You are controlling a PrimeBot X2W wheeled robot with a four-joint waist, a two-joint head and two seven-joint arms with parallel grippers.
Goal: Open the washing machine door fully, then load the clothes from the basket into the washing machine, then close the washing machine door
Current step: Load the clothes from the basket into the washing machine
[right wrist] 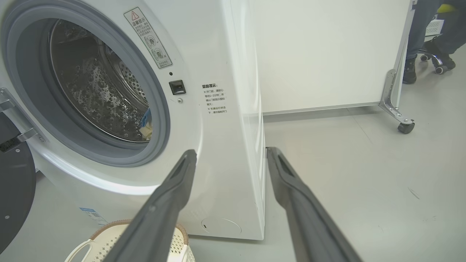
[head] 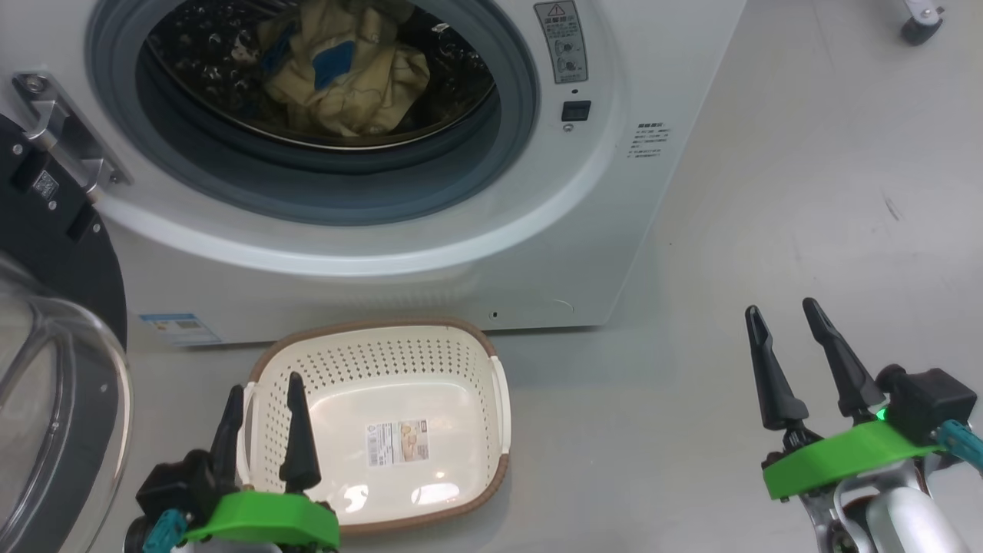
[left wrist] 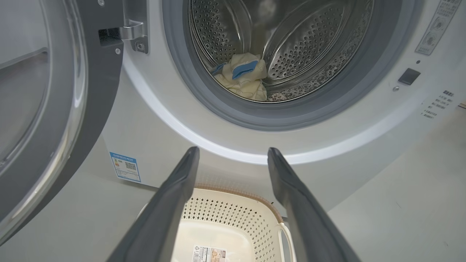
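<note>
Head view gives me the clothes (head: 345, 73) inside the washing machine (head: 537, 230) at twelve o'clock, the washing machine door (head: 46, 369) swung open at nine, and the basket (head: 369, 361) on the floor (head: 768, 192) at six. My left tool (head: 264, 384) hangs over the basket's left edge, fingers wide, holding nothing; my right tool (head: 782, 307) at four o'clock stands wide too, also unladen.

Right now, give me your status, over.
Left claw, right claw open, empty. Clothes in steel drum, basket empty. Washing machine door open, nothing seen blocking.
</note>
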